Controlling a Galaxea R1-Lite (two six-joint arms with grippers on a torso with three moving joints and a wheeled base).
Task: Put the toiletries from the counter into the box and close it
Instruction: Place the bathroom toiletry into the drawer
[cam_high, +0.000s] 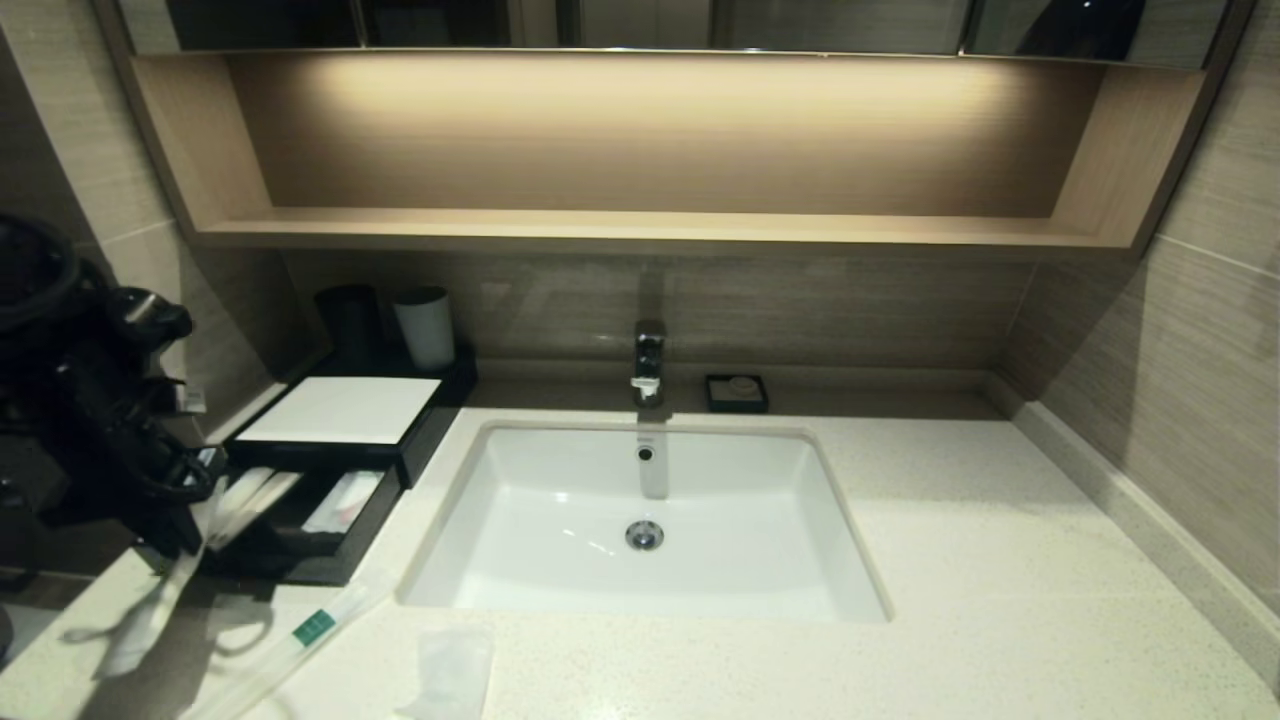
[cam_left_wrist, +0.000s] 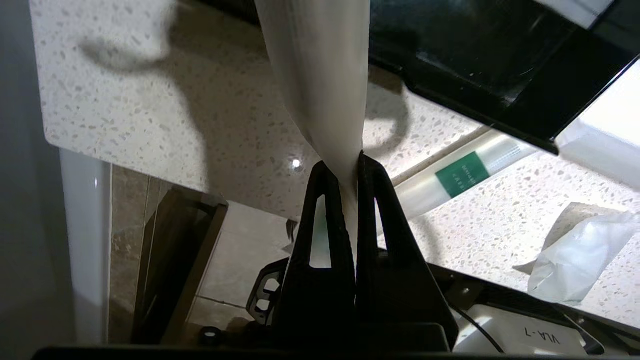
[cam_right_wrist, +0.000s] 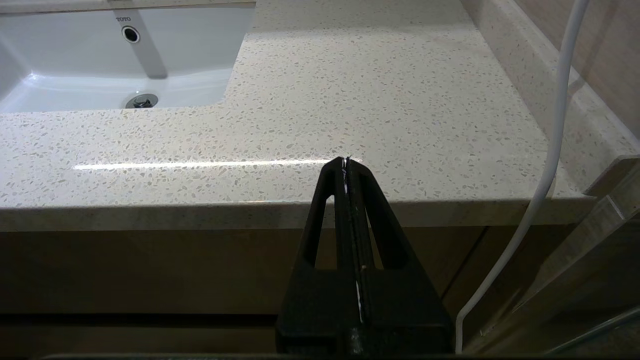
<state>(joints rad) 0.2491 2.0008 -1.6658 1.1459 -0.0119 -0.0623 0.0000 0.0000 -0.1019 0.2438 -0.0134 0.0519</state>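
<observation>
Bathroom counter (cam_high: 1000, 600): left pincer (cam_left_wrist: 350, 167) is clamped on the middle of a long wrapped packet (cam_left_wrist: 320, 75) hanging over the front-left corner, long axis running toward the box's (cam_high: 345, 410) open drawer (cam_high: 300, 520) just beyond; right pincer (cam_right_wrist: 346, 161) parked, fingers together.

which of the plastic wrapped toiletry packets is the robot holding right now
The plain long clear-wrapped packet, pinched in the left gripper above the counter. The green-labelled long packet and small white sachet lie loose.
</observation>
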